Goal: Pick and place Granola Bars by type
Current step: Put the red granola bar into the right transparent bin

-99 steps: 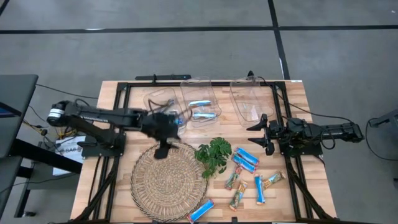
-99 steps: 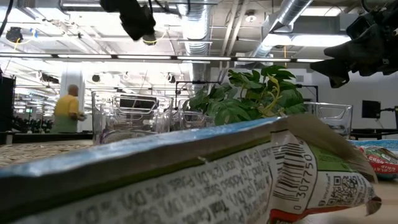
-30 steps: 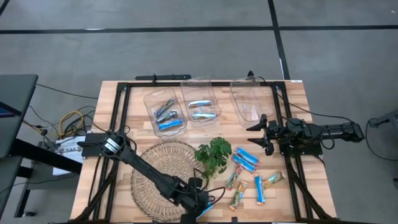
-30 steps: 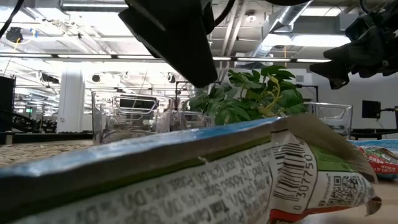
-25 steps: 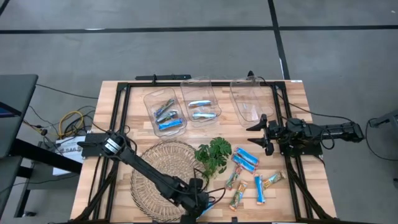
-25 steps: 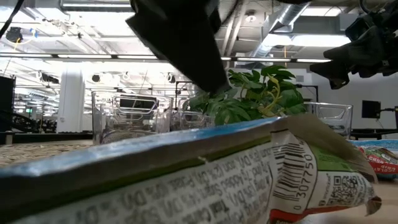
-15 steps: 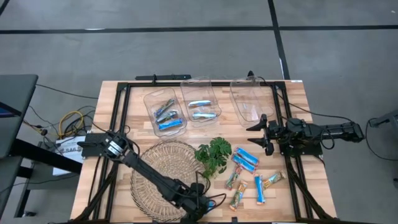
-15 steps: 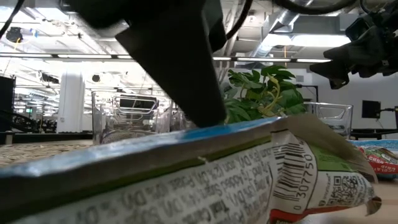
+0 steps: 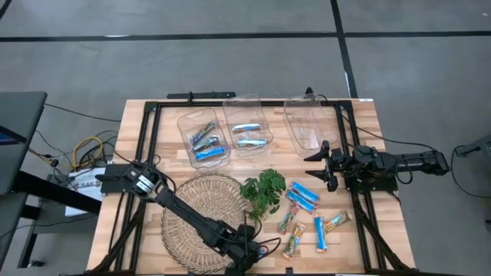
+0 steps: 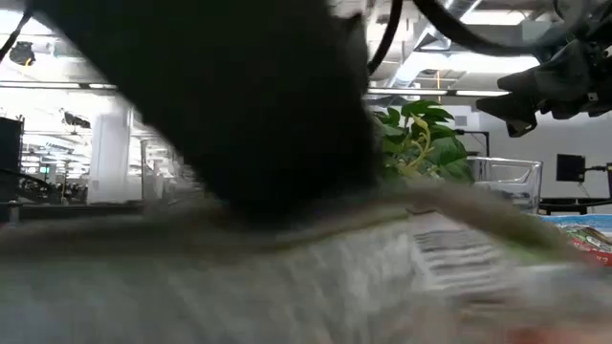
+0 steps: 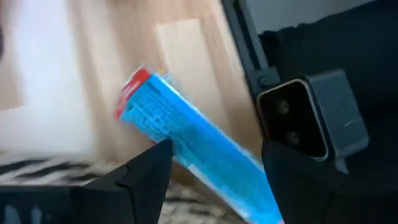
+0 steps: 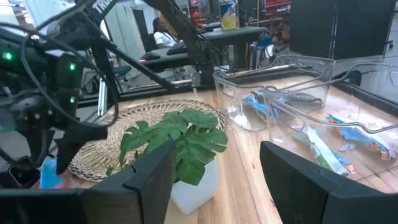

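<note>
The left gripper [image 9: 247, 261] is being held low at the near edge of the table [image 9: 138, 115], just right of the woven mat [image 9: 201, 218], with its fingers [image 11: 146, 174] spread wide on either side of a bright blue granola bar [image 11: 193, 152] lying on the wood. No contact between fingers and bar is being shown in the left wrist view. The right gripper [image 9: 322, 163] is being held above the table's right side, near the green sprig [image 9: 262, 192], its fingers parted and nothing between them. Loose granola bars [image 9: 307, 215] are lying to the right of the sprig, near the middle of the table. At the far side, three clear bins are being used: the left bin [image 9: 202, 138] and middle bin [image 9: 247, 132] are each holding bars, beside the right bin [image 9: 311, 123].
</note>
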Controlling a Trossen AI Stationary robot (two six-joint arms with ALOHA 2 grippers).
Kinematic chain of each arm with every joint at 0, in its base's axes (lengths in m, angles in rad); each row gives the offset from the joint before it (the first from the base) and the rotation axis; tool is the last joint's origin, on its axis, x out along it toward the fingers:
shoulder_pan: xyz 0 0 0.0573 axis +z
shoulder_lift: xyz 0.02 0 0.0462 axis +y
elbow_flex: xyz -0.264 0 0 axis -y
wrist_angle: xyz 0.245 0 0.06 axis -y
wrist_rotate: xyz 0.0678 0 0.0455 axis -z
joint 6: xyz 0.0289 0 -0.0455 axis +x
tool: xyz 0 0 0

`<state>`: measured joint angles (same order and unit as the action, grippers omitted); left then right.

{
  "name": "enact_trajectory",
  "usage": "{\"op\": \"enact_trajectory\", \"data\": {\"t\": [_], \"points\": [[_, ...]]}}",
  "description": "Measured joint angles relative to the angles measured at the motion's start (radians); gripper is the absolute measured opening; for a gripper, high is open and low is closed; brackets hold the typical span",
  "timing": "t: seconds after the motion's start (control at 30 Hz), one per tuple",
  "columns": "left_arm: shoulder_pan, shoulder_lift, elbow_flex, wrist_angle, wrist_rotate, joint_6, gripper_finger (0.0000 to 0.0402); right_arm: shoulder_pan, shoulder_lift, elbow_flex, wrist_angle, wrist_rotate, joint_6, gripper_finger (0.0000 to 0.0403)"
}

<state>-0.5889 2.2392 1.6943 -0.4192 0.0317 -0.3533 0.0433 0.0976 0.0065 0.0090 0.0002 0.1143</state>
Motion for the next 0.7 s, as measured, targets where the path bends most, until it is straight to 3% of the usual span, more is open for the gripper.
{"op": "enact_trajectory", "data": {"t": [0.1,0.53,0.7], "points": [[0.0,0.008,-0.001,0.01,0.036,-0.003,0.0241,0.0,0.0,0.0,0.0,0.0,0.0,0.0225],[0.002,0.005,0.0,0.007,0.015,-0.016,0.0238,0.0,0.0,0.0,-0.001,0.0,0.0,0.0225],[0.002,0.005,-0.017,0.021,0.015,-0.034,0.0198,0.0,0.0,0.0,-0.001,0.0,0.0,0.0225]]}}
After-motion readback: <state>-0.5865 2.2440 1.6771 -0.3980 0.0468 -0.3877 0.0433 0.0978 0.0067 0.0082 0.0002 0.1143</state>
